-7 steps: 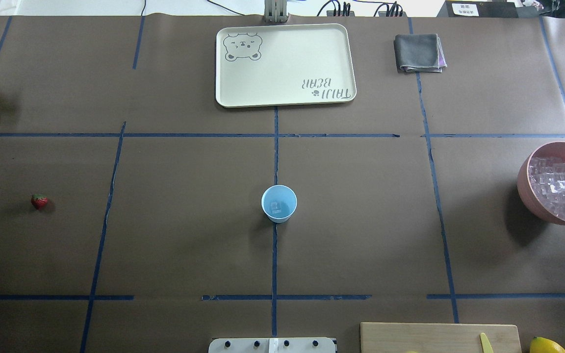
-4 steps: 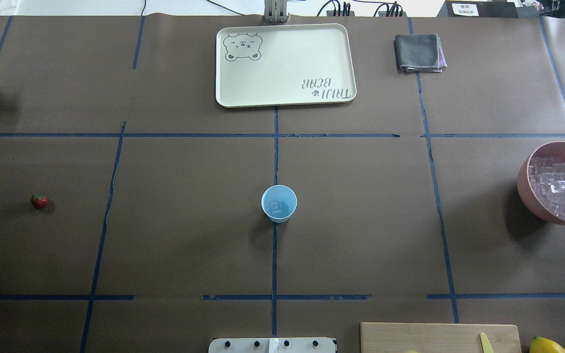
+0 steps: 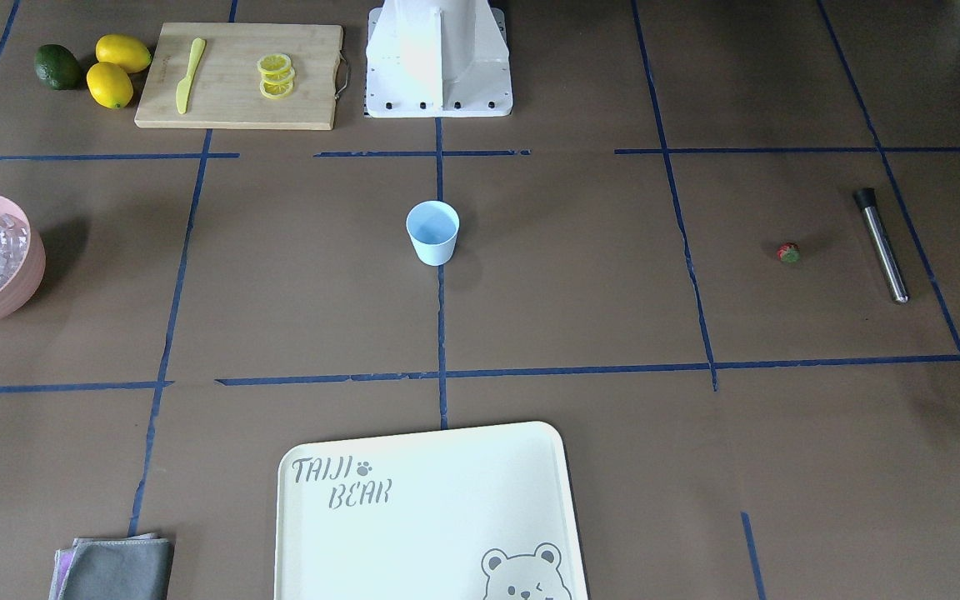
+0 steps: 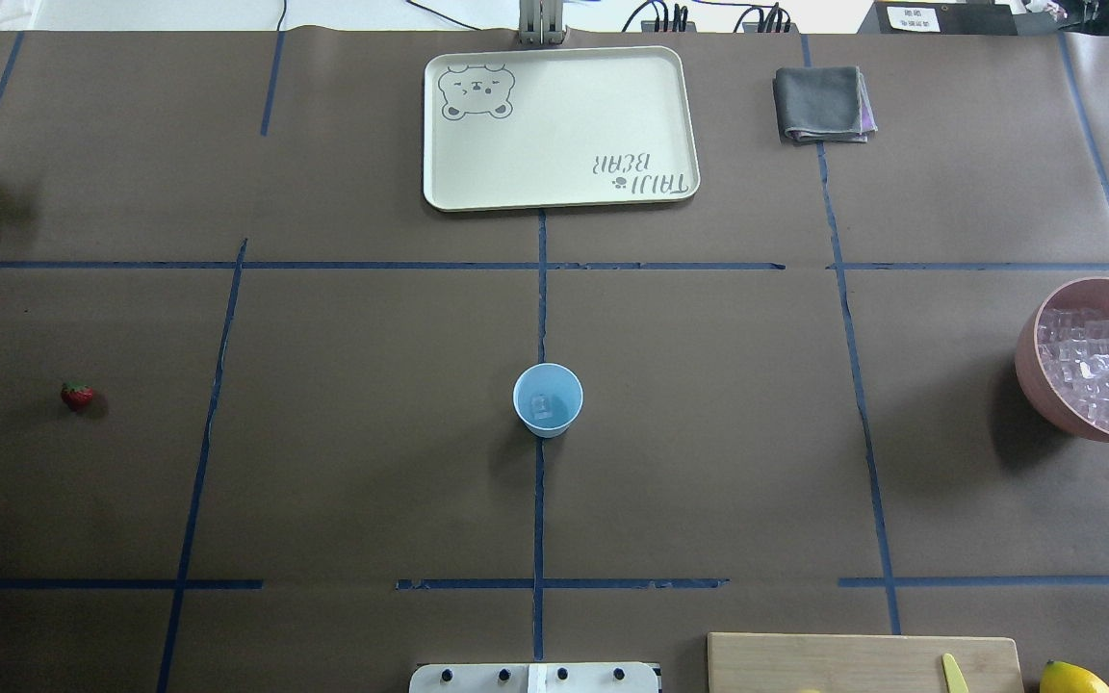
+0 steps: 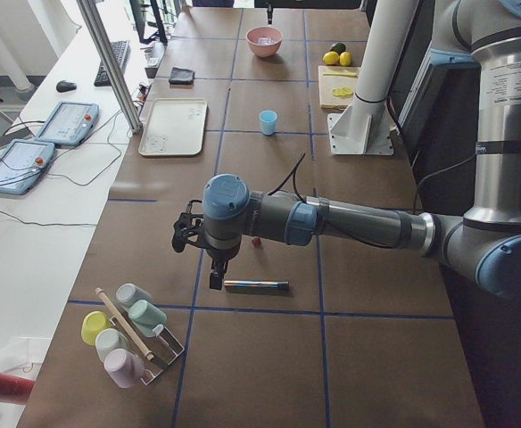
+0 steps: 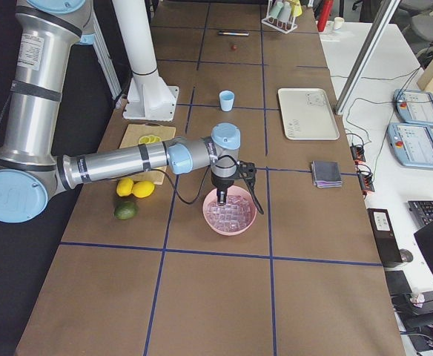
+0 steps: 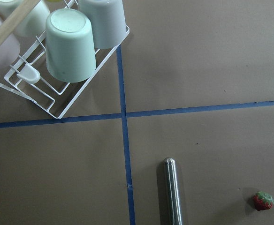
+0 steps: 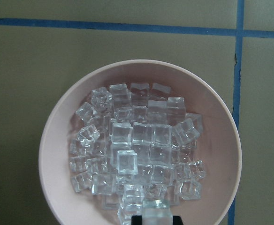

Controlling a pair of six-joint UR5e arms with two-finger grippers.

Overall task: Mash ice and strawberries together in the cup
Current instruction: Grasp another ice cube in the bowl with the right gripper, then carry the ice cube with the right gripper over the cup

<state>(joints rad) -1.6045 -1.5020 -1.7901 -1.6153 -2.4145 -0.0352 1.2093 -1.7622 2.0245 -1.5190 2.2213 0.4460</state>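
Right tool (image 8: 156,221) clamped on one ice cube (image 8: 156,209) above pink bowl (image 8: 57,140), left tool (image 5: 186,234) hovering near strawberry (image 7: 263,200), cannot tell if apart or together, cup (image 4: 548,399) on worktop (image 4: 709,433)

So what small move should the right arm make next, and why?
Probably carry the right gripper from over the pink bowl toward the cup: its jaws seem to hold an ice cube, and the cup shows only one inside.

- Cup (image 4: 548,399): light blue, paler inside.
- Ice (image 8: 137,154): clear, colourless, glassy.
- Strawberry (image 7: 263,200): red, green leafy top.
- Bowl (image 8: 224,150): pink.
- Tabletop (image 4: 372,433): brown, crossed by a blue tape grid.
- Tray (image 4: 564,106): cream, grey bear print and lettering.
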